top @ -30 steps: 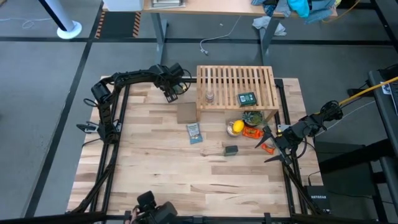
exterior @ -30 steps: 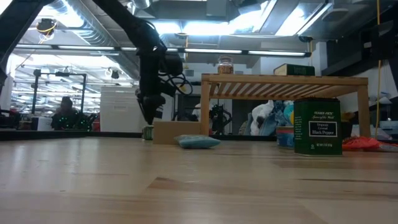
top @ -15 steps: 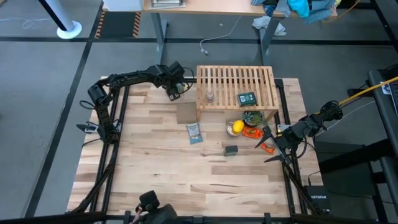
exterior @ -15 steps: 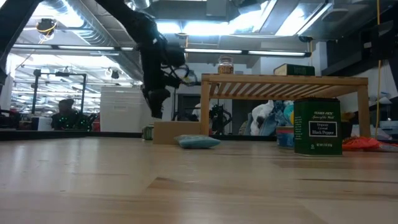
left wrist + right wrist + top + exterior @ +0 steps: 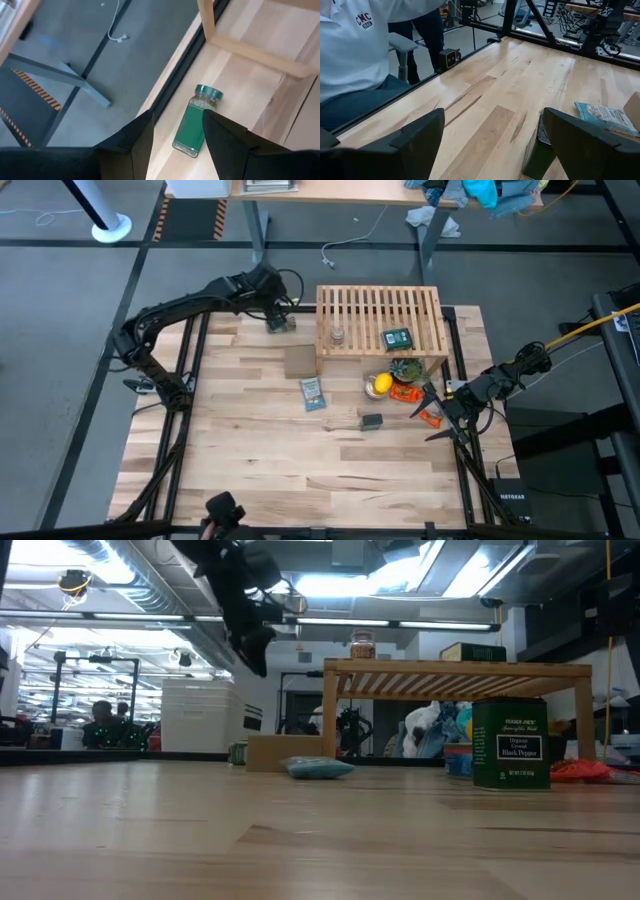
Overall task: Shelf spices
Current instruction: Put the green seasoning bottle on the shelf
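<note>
Standing partly done: sitting on top of the light wooden slatted shelf [image 5: 380, 320] are the small clear glass jar [image 5: 338, 335], toward its left, and the dark green-labelled flat tin [image 5: 398, 338], toward its right. Judging from this, two of the four spices shelved, two left.

Lying on its side on the bench [image 5: 250, 470] at the far left corner, just left of the shelf's leg, is the green bottle with a green cap [image 5: 196, 120], apart from the jaws. Hovering above it is the left gripper [image 5: 177, 137], jaws part open and holding nothing; likely the next container to be picked. Showing through the neck, some pale filling; contents otherwise not readable.

Standing upright on the bench nearer the front, right of centre, is the dark rectangular black-pepper tin [image 5: 510, 743], not yet shelved. Lid on, contents hidden.

Waiting at the right edge of the bench is the right gripper [image 5: 440, 415], jaws wide and empty.

Lying around without belonging to the job: the yellow lemon [image 5: 380, 386] below the shelf, the flat blue-and-white packet [image 5: 311, 393] near centre, the small brown cardboard box [image 5: 299, 361] just left of the shelf. Jar holding something brownish under a pale lid, seen from the low view.
</note>
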